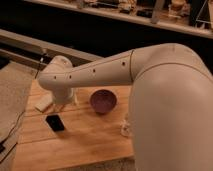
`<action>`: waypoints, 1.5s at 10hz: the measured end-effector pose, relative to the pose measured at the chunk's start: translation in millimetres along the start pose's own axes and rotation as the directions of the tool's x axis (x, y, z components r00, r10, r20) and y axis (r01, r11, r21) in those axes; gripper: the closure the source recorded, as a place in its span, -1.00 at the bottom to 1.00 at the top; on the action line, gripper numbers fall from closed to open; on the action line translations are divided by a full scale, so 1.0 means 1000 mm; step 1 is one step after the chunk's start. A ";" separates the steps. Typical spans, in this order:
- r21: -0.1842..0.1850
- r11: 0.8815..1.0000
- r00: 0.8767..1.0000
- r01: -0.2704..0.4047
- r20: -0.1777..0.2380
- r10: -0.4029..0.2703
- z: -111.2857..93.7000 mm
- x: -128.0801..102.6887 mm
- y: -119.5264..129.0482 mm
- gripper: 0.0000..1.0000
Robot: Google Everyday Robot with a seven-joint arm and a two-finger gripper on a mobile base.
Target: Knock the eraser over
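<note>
arm [170, 100]: big white link fills the near right, then reaches left across the worktop to a bent wrist at back left
worktop [85, 147]: light wood planks; front edge runs along the bottom, left edge slants up beside grey floor
open room, front: bare wood from the front edge up to the eraser, and wide bare wood to its right
eraser [55, 123]: small black block standing on end on the worktop's left part, near the left edge, not touching anything
eraser long axis: upright; broad face toward the camera; rim colour too dim to tell
eraser edges: far-left corner is the one closest to the worktop's left edge; a narrow strip of wood lies between them
pale small thing [125, 129]: sits on the wood right of the eraser, well apart from it, up against the arm's outline; cannot tell what it is
gripper [67, 99]: hangs under the wrist, over the back-left worktop, just behind the eraser and apart from it
jaws: mostly hidden by the wrist; cannot tell whether apart or together
gap: bare wood between gripper and eraser
beige block [43, 104]: just left of the gripper, at the left edge
purple bowl [103, 101]: right of the gripper, upright, mid worktop
rail [30, 45]: grey bar behind the worktop, running down to the right
background: dark wall, shelf along the top
</note>
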 end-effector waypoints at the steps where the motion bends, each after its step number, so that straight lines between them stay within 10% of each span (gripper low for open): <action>1: -0.015 1.000 1.000 -0.002 0.007 0.002 0.002 0.001 0.003 -0.30; 3: -0.038 0.999 1.000 -0.008 0.006 0.008 0.006 0.004 0.006 -0.30; 6: -0.072 0.997 0.993 -0.010 -0.118 0.001 0.014 0.032 0.009 -0.30; 10: -0.092 0.994 0.926 0.056 -0.368 -0.086 0.002 0.066 -0.003 -0.30; 15: -0.009 0.997 0.941 0.071 -0.331 -0.070 0.001 0.025 -0.027 -0.30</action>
